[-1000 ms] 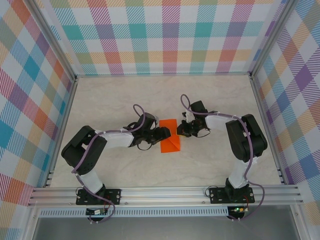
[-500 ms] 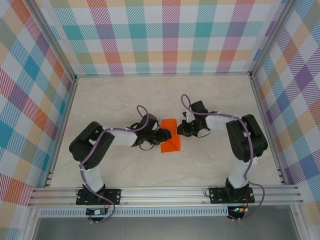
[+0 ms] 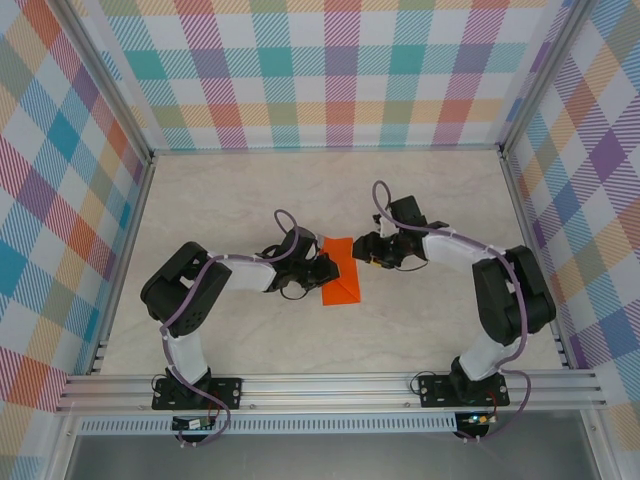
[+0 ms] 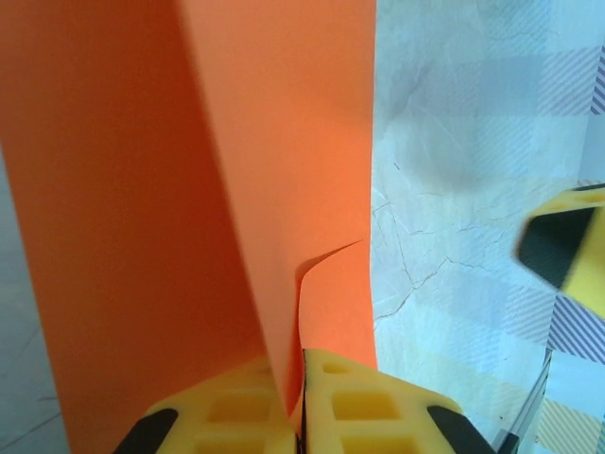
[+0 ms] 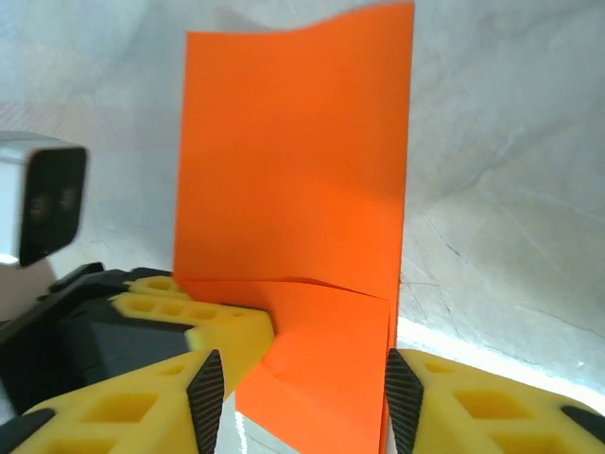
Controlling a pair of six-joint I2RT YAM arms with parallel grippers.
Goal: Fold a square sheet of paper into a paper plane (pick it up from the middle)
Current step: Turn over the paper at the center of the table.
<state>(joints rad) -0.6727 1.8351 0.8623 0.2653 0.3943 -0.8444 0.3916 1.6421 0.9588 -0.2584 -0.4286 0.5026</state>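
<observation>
Pale marbled table: open room all round, plaid walls well off. At centre, the square sheet of paper, part-folded, one layer lifted. On its left edge the left gripper is pinched tight, probably anchoring the fold. Opposite, the right gripper has its jaws apart, straddling the right edge and gripping nothing.

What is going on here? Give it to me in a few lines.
Two robot arms are folding an orange sheet of paper on the table. The left claw is shut on the partly folded sheet, pinching its layers at one edge. The right claw is open, with its jaws on either side of the sheet's other side, not clamping it. The sheet is not yet a plane.
</observation>
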